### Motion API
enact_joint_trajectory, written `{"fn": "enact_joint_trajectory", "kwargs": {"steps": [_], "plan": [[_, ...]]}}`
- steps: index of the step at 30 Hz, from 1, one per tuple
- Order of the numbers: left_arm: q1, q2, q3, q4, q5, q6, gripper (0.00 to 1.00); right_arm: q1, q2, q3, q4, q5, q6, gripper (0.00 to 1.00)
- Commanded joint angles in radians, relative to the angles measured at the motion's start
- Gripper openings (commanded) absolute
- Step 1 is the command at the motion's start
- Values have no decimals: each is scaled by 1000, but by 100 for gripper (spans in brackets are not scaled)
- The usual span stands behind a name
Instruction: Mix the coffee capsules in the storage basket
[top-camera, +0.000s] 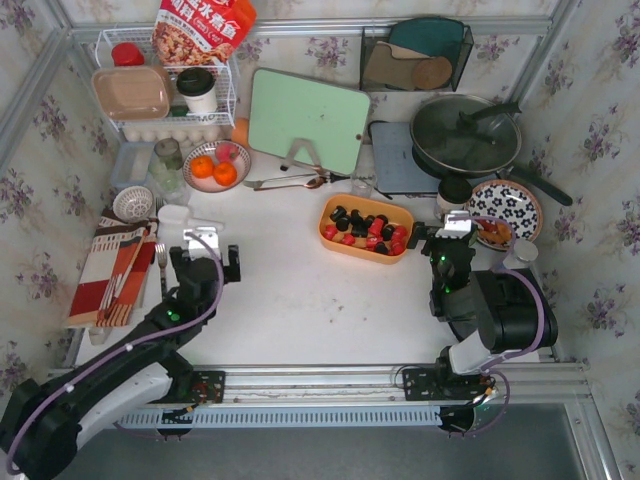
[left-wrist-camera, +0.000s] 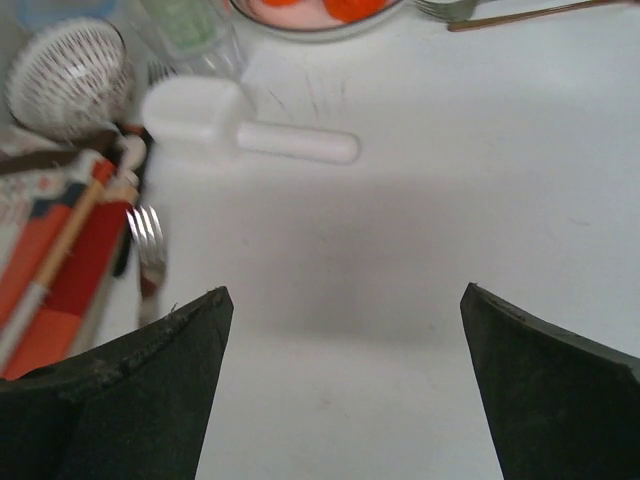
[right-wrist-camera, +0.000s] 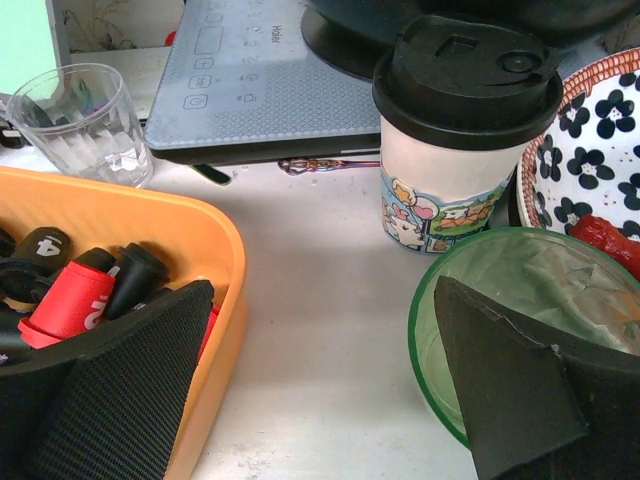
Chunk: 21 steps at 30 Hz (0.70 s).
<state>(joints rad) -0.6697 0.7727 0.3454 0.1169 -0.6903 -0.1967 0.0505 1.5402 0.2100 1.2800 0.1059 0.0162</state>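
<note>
The orange storage basket (top-camera: 402, 213) sits at mid table and holds several red and black coffee capsules (top-camera: 368, 230). In the right wrist view the basket's rim (right-wrist-camera: 225, 255) is at the left with capsules (right-wrist-camera: 75, 295) inside. My right gripper (top-camera: 447, 240) is open and empty, just right of the basket; in its wrist view (right-wrist-camera: 320, 385) the jaws stand wide apart over bare table between the basket and a green bowl. My left gripper (top-camera: 205, 262) is open and empty over bare table at the left, far from the basket, also seen in its wrist view (left-wrist-camera: 345, 380).
A green bowl (right-wrist-camera: 520, 300), a lidded paper cup (right-wrist-camera: 455, 130), a patterned plate (top-camera: 508, 212), a glass (right-wrist-camera: 80, 120) and a cooker with pan (top-camera: 465, 135) crowd the right. A white scoop (left-wrist-camera: 215, 125), fork (left-wrist-camera: 148, 245), striped cloth (top-camera: 110, 270) and orange bowl (top-camera: 215, 165) lie left.
</note>
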Motion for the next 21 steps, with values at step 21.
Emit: {"fn": "enact_joint_trajectory", "kwargs": {"steps": [21], "plan": [[558,546,35,549,474,429,100,0,1,10,9,-48,-16,100]]}}
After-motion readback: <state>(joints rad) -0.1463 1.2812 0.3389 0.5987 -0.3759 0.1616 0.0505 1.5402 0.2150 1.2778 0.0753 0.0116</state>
